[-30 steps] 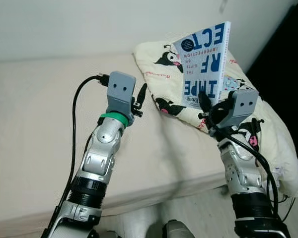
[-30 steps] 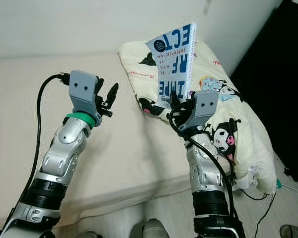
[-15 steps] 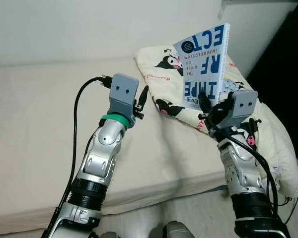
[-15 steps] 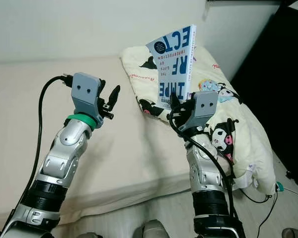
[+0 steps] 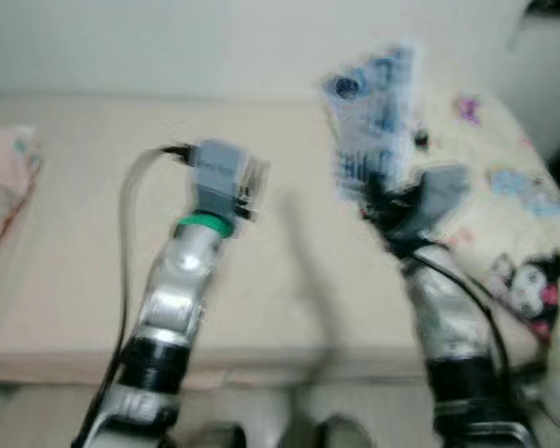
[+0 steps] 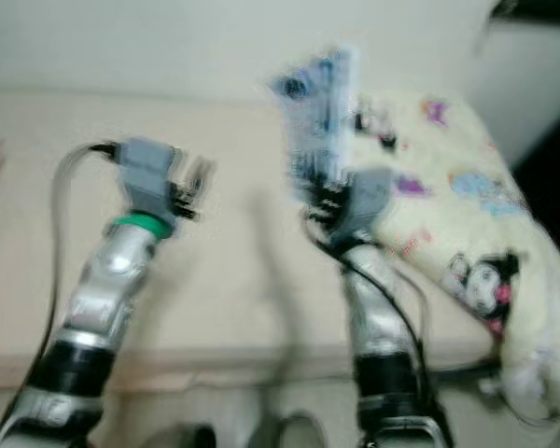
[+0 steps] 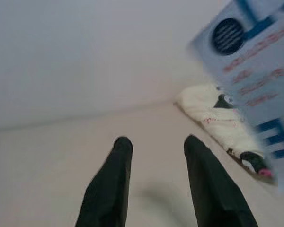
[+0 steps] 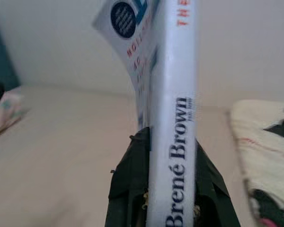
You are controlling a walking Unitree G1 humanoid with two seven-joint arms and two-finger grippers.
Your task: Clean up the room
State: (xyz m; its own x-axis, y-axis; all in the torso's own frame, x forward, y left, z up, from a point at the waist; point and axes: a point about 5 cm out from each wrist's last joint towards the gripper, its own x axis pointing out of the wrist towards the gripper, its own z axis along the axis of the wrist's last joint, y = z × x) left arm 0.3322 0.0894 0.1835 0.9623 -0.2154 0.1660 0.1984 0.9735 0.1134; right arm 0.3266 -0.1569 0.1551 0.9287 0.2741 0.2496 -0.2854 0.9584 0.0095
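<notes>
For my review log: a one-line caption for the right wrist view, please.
Right gripper clamps a white and blue book upright by its spine, above the beige bed.

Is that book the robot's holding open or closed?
Closed. The right end effector pinches the book by its spine edge, held upright, covers together apart from one bending slightly outward near the top.

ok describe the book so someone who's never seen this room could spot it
Start at the beige bed. Above it the right gripper holds the book upright by its spine. It is the sole blue-and-white thing, with "Brené Brown" on the white spine, beside the cream cartoon-print blanket.
</notes>
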